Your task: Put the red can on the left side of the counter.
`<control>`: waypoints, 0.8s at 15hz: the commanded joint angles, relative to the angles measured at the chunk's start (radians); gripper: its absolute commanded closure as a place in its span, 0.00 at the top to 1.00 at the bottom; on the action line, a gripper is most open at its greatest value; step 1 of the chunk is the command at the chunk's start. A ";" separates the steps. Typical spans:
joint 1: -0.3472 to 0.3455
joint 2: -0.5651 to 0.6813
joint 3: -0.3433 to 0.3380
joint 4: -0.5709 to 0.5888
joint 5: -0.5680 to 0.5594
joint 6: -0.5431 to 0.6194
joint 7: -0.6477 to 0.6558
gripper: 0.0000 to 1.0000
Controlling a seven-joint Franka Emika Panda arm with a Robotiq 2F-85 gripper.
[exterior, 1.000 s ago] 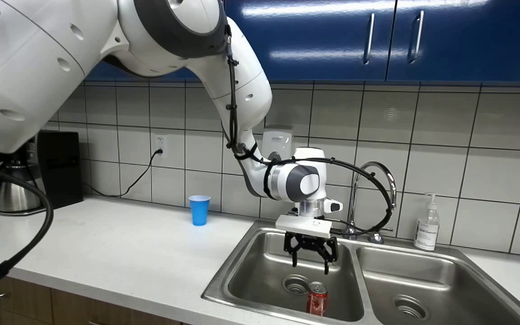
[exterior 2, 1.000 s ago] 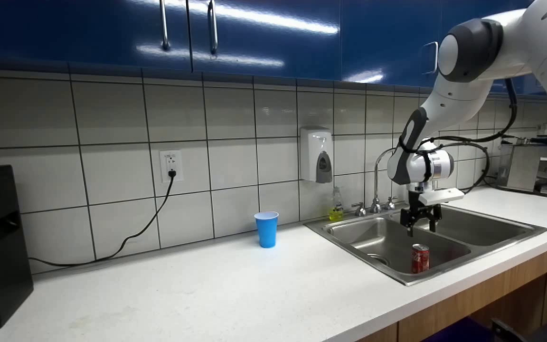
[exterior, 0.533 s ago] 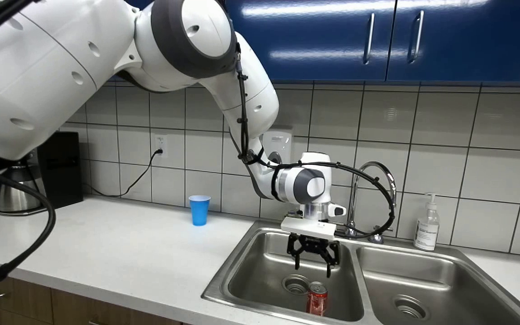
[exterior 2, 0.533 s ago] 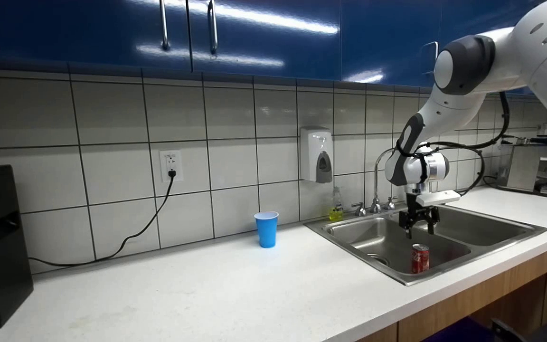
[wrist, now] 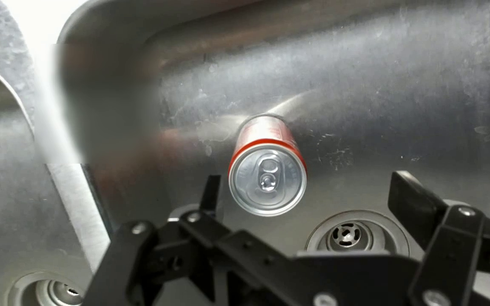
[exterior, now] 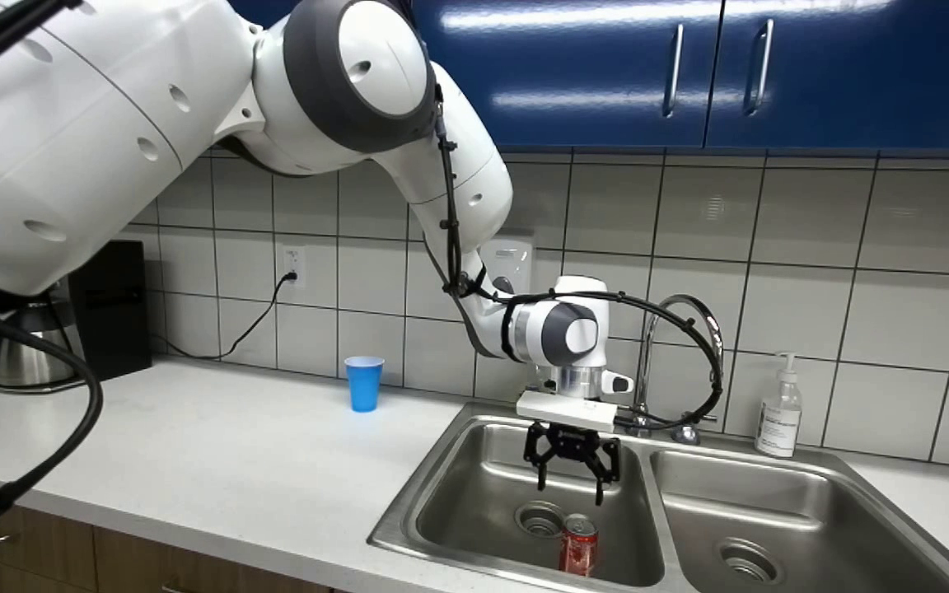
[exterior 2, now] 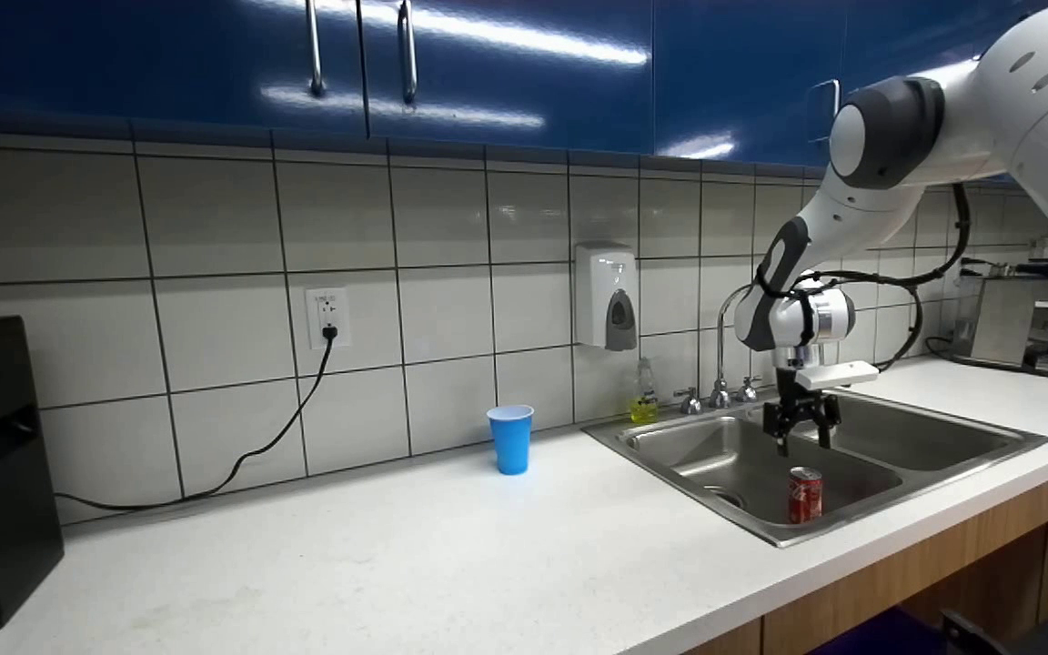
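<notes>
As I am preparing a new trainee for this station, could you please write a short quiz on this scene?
1. True or false: the red can stands upright in a sink basin.
2. What colour is the cup on the counter: (a) red, (b) blue or (c) green?
3. Fill the gap: the pincer hangs above the same sink basin with its jaws ____.

Key: 1. true; 2. (b); 3. open.
</notes>
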 commanded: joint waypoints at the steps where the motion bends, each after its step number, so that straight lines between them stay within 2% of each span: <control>1: -0.006 0.003 0.005 0.007 -0.005 -0.005 0.000 1.00; 12: -0.021 0.031 0.017 0.022 0.009 0.002 -0.017 1.00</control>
